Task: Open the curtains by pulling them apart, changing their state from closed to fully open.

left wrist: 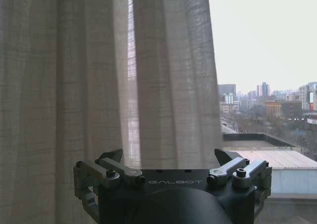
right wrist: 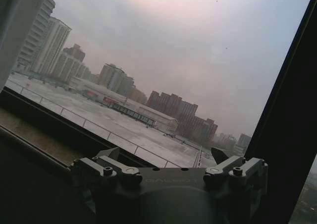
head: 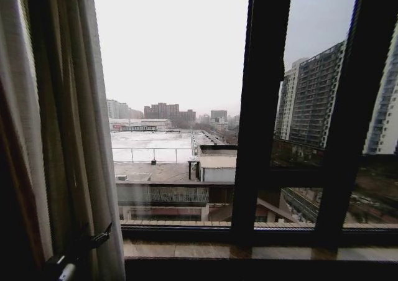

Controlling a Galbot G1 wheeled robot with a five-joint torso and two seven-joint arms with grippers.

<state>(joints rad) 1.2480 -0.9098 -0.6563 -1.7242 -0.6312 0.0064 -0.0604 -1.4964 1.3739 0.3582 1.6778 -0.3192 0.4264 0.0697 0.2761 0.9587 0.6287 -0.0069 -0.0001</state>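
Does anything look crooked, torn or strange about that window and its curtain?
Nothing stands out. The sheer curtain hangs in even pleats, bunched at the window's left side, with no tear visible. The left gripper sits low against its folds, and the black window frame looks straight and unbroken.

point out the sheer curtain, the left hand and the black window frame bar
sheer curtain (left wrist: 99,75), left wrist view, on its pleated fabric
left hand (left wrist: 171,159), left wrist view, midway between its fingertips
black window frame bar (head: 261,107), head view, on the upright bar
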